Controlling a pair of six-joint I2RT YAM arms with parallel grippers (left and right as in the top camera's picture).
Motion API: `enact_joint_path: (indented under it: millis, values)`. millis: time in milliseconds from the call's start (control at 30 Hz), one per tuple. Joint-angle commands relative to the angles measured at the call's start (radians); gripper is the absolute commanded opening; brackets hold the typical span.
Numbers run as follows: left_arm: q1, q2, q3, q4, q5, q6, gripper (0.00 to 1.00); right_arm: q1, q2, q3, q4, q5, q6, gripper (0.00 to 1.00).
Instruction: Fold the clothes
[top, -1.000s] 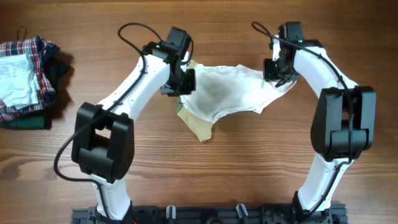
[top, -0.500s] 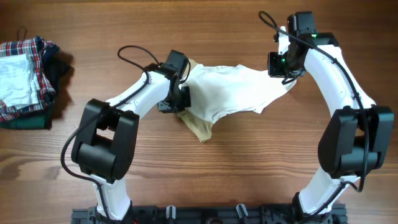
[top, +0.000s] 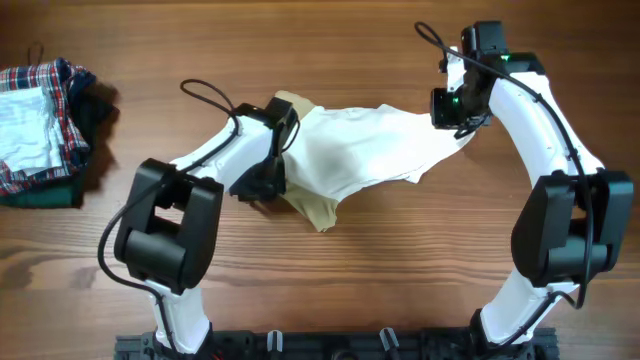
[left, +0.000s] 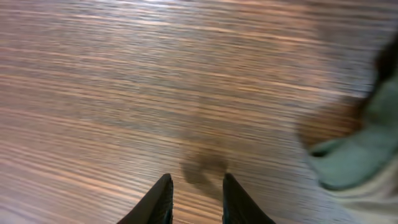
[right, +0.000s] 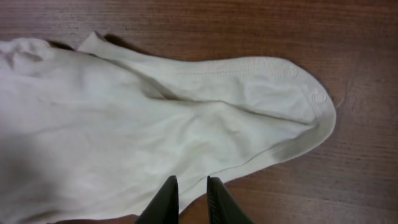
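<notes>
Your cream-and-tan fabric garment (top: 360, 150) lies sideways across mid-frame. Left gripper (left: 196, 186) hangs parted, empty, by its left end; right gripper (right: 187, 185) tops the other, grip unclear.

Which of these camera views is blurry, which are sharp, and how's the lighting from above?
Left wrist view: smeared, wood grain on the table streaks sideways and the green trim at right is soft; the fingers look crisper. Right wrist view: sharp, stitching and snaps on the garment read clearly. Overhead view: even light, no glare, soft shadows under the arms.
</notes>
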Motion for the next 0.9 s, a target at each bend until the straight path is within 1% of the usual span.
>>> enact_joint_path:
  millis: [0,100,167,600,667,733,767,800,867]
  values:
    - [0.021,0.006,-0.008,-0.014,-0.05,-0.024,0.25,0.003,-0.013,0.018,-0.019,-0.021,-0.014,0.17]
    - [0.021,0.006,-0.008,-0.013,-0.011,-0.023,0.32,0.014,-0.013,0.018,-0.026,-0.034,-0.017,0.18]
    - [0.021,0.006,-0.008,-0.013,-0.005,-0.023,0.33,0.024,-0.013,0.018,-0.028,-0.034,-0.017,0.21]
    - [0.021,0.006,-0.008,-0.011,0.003,-0.023,0.36,0.036,-0.013,0.018,-0.032,-0.035,-0.021,0.22]
    - [0.021,0.006,-0.008,-0.011,0.003,-0.023,0.36,0.036,-0.013,0.018,-0.024,-0.054,-0.058,0.22]
    - [0.021,0.006,-0.008,-0.015,0.026,-0.023,0.36,0.036,-0.01,0.016,0.006,-0.126,-0.166,0.22]
    - [0.021,0.006,-0.008,-0.014,0.048,-0.023,0.35,0.036,-0.009,0.016,0.016,-0.132,-0.171,0.21]
    - [0.021,0.006,-0.008,-0.014,0.073,-0.023,0.35,0.036,-0.009,0.016,0.029,-0.132,-0.17,0.14]
    - [0.021,0.006,-0.008,-0.015,0.118,-0.023,0.32,0.036,-0.009,0.016,0.06,-0.133,-0.171,0.06]
